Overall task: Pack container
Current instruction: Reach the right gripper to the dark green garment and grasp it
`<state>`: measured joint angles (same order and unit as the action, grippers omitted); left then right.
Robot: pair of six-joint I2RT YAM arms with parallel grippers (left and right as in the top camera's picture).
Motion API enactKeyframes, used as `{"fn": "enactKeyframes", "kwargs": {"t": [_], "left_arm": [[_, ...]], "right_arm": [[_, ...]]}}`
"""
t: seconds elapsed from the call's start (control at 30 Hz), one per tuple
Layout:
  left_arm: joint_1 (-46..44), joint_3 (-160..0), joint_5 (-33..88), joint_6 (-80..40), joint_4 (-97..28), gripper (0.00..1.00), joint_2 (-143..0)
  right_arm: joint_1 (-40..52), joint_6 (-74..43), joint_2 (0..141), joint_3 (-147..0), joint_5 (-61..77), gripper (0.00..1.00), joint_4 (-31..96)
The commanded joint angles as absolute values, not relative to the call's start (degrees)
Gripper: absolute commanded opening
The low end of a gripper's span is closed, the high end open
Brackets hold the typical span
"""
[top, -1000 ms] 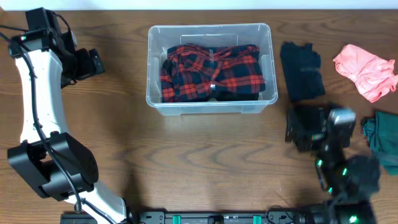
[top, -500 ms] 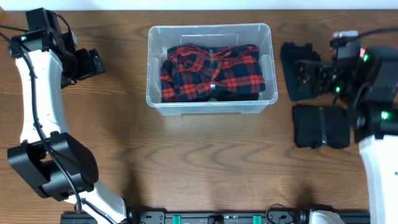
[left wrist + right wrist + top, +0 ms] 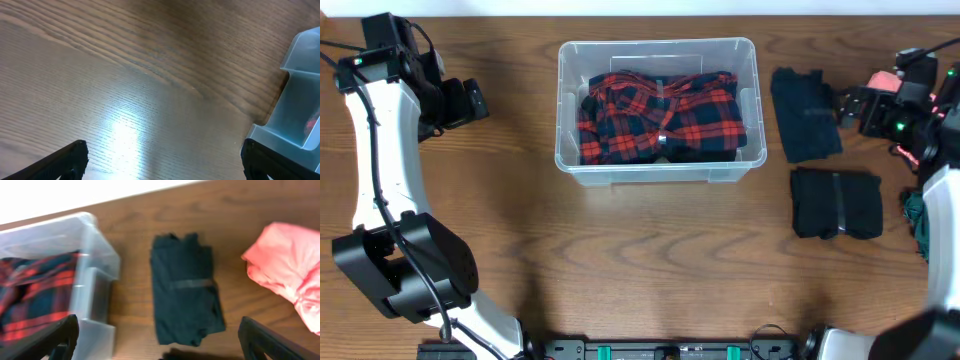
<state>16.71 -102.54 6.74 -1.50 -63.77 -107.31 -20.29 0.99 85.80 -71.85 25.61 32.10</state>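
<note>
At the middle of the table's (image 3: 650, 270) far edge sits the container (image 3: 657, 60), a clear plastic tub with its long side running along that edge. A red and black plaid shirt (image 3: 660, 118) lies bunched inside it and covers most of the bottom.

Just beside the container, toward the right edge, a dark folded garment (image 3: 805, 115) lies flat on the wood. A second dark folded garment (image 3: 835, 203) lies nearer the front edge, apart from the first. A pink garment (image 3: 285, 270) lies crumpled by the far right corner, and a bit of teal cloth (image 3: 915, 215) shows at the right edge.

The right gripper (image 3: 847, 106) hangs above the table between the first dark garment and the pink one. Its fingers are spread wide apart and hold nothing.

The left gripper (image 3: 472, 100) hovers near the far left corner, well apart from the container and pointing toward it. Its fingers are also spread wide with only bare wood under them, and a corner of the tub shows at the edge of its wrist view.
</note>
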Motion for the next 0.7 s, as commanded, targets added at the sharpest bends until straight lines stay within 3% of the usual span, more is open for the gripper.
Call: {"fn": "enactKeyframes", "kwargs": {"t": [0.0,0.33,0.67], "left_arm": [[16.80,-102.21,6.87,-1.37,-63.79,0.98,-107.26],[16.80,-102.21,6.87,-1.37,-63.79,0.98,-107.26],[16.80,-102.21,6.87,-1.37,-63.79,0.98,-107.26]], "right_arm": [[-22.79,5.67,90.35,-72.97,31.92,0.99,31.09],[-23.22,17.56,101.84,-72.97,32.36,0.98,30.02],[-23.40,9.61,110.78,-72.97,27.57,0.94,26.09]]}}
